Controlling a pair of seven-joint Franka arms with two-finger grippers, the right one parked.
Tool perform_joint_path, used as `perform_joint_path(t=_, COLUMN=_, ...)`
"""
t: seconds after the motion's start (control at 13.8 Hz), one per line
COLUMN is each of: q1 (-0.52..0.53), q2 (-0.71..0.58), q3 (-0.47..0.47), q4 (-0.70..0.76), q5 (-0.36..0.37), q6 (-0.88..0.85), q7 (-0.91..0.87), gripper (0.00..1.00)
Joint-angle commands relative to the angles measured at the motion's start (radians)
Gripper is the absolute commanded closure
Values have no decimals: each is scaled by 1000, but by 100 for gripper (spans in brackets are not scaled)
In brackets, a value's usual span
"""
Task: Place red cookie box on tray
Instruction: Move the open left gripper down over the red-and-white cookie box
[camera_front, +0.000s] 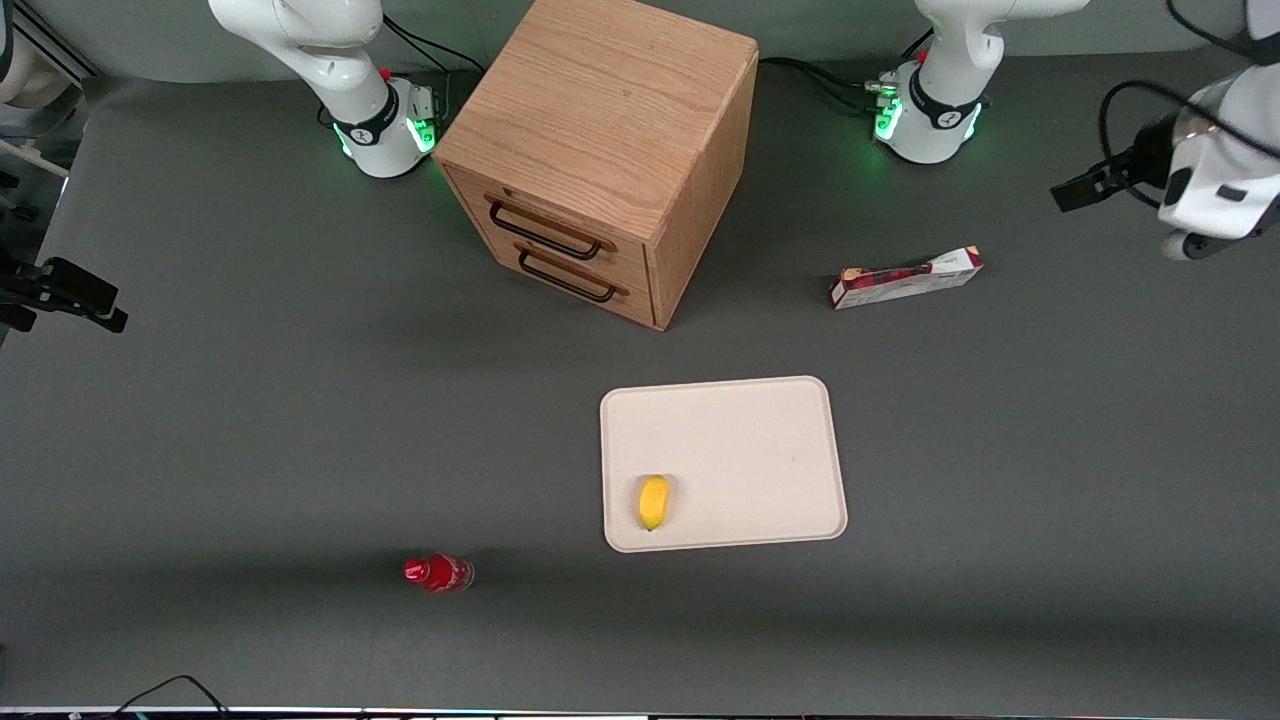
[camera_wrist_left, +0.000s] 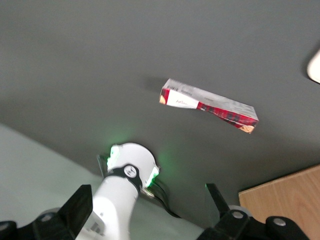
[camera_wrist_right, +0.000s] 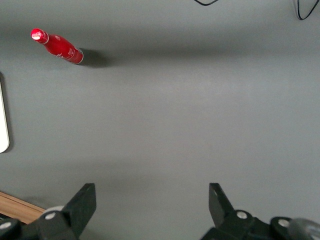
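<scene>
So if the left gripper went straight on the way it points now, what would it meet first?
Probably bare table. The open gripper hangs high, and the cookie box lies off its line; depth is unclear.

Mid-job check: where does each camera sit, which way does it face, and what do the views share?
Front view: high, facing the arms; shows the red cookie box, tray, banana, cabinet, both bases, the end effector raised above the table.
Left wrist view: on the working wrist, looking down at the box lying flat; open fingers and its own base show.
Right wrist view: parked wrist, looking at the red bottle.
Shared: box in front and left wrist; bottle in front and right wrist.
</scene>
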Motion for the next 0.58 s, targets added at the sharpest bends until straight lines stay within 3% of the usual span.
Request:
perform_joint_path(t=0.0, q1=-5, q2=-21, q3=3, q4=-149, q5=-43, q6=87, q7=-217, gripper=0)
perform_joint_path(t=0.14, q1=-8, q2=-60, q3=-26, q4=-314, q5=-55, q6=276, q7=-370, gripper=0)
perform_joint_path(t=0.29, q1=-6, q2=-58, q3=-112, q4=-434, q5=-55, q6=436, q7=-515, gripper=0)
perform_joint_path(t=0.51, q1=-8, q2=-52, q3=-169, q4=-568, q5=-55, q6=600, q7=-618, gripper=0)
